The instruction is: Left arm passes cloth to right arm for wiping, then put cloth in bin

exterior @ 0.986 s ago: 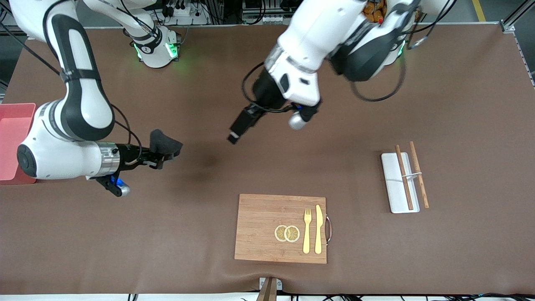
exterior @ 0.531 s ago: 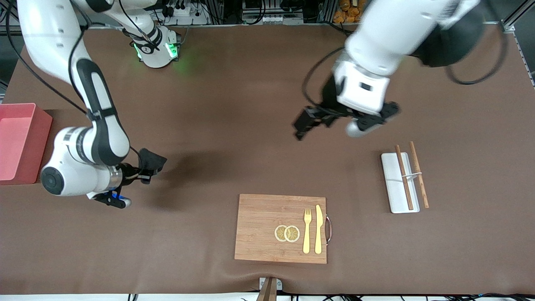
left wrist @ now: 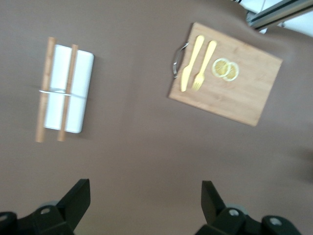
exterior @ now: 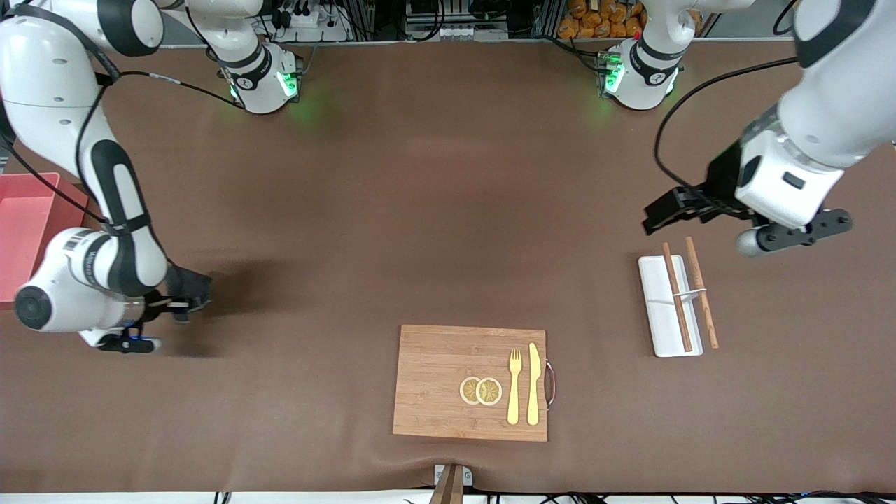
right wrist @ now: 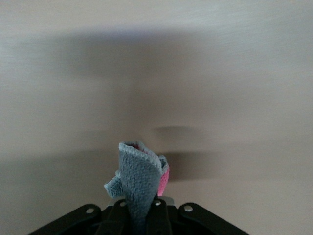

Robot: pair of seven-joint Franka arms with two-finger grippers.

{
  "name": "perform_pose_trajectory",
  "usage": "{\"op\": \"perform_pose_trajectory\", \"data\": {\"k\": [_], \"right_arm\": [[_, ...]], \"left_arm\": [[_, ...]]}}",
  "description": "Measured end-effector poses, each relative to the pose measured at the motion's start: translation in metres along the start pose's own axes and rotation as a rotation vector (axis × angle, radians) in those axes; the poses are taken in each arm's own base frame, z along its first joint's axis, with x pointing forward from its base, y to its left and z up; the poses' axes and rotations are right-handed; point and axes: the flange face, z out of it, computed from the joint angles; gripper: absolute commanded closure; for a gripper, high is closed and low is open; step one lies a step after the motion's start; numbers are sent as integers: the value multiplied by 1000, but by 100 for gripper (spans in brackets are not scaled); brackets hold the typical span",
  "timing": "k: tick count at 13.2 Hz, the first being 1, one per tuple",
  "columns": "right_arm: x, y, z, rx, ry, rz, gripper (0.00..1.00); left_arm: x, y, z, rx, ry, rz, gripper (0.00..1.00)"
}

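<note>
While the brown table (exterior: 434,210) spreads wide, I see the pink bin (exterior: 21,231) at its right arm's end; my right gripper (exterior: 183,302) pinches the crumpled grey cloth (right wrist: 139,178) low over the mat near it; my left gripper (left wrist: 144,205) hangs spread, empty, above the white tray (exterior: 661,308).

Cloth pinched in my right gripper, bin waiting at the table's edge.

I see the blue-grey cloth (exterior: 187,285) bunched and crumpled between the right gripper (exterior: 183,302) fingers, low over the brown table, its folds standing up in the right wrist view. The pink bin (exterior: 21,234) sits open-topped nearby at the right arm's end.
</note>
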Motion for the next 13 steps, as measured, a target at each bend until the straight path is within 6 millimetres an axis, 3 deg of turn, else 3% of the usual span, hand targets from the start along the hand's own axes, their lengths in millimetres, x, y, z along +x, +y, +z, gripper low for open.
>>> {"op": "perform_pose_trajectory", "data": {"k": [5, 8, 10, 13], "right_arm": [[-26, 116, -9, -87, 15, -143, 100], [-43, 177, -31, -118, 45, -226, 100], [-47, 196, -59, -160, 73, -275, 100], [-44, 193, -76, -189, 90, -296, 100]], "left_arm": [[-11, -54, 5, 77, -23, 65, 0], [-12, -76, 0, 107, -14, 112, 0], [-11, -84, -3, 110, -11, 127, 0], [-10, -86, -4, 110, -10, 124, 0]]}}
